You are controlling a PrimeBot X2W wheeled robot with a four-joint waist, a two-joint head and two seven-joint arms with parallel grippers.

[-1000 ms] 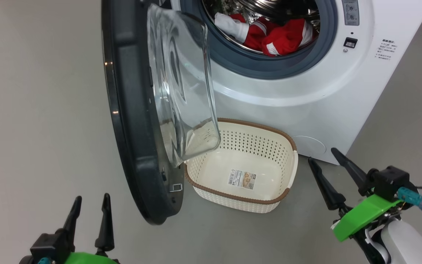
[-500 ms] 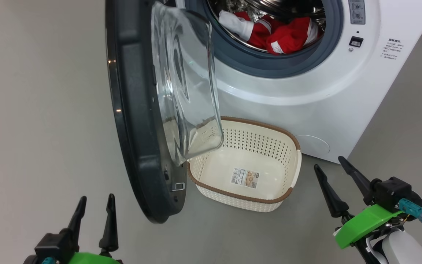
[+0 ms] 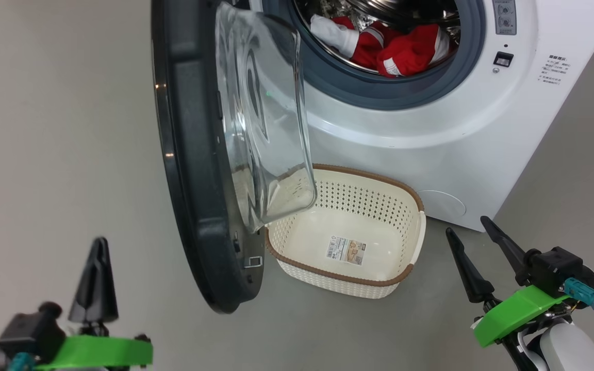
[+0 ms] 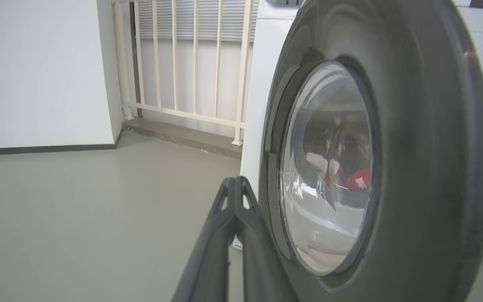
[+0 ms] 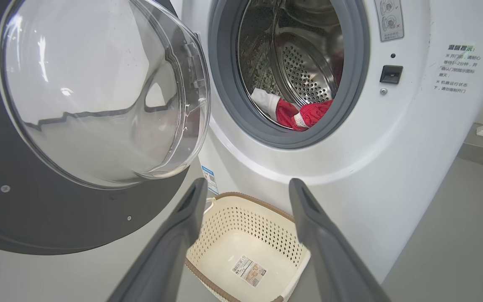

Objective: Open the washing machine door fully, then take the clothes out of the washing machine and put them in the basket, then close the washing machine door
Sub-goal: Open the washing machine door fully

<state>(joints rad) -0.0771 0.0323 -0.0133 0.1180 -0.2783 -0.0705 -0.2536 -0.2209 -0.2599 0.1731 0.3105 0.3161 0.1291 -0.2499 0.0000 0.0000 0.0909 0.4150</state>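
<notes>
At your lower left, the left gripper (image 3: 99, 247) has its two fingers pressed together with nothing between them. It sits on the outer side of the door (image 3: 194, 154), near the black rim; whether it touches is hard to tell. The door stands swung out, nearly edge-on to you, its glass bowl overhanging the basket (image 3: 364, 201). The basket sits on the floor just before the washing machine (image 3: 431, 139) and holds just a sticker (image 3: 347, 251). The clothes (image 3: 400, 49) lie heaped in the drum, well apart from both grippers. At lower right, the right gripper (image 3: 466, 225) hangs spread wide, holding nothing, beside the basket. The drum's top is cut off, and the basket's left corner blurs behind the glass.
</notes>
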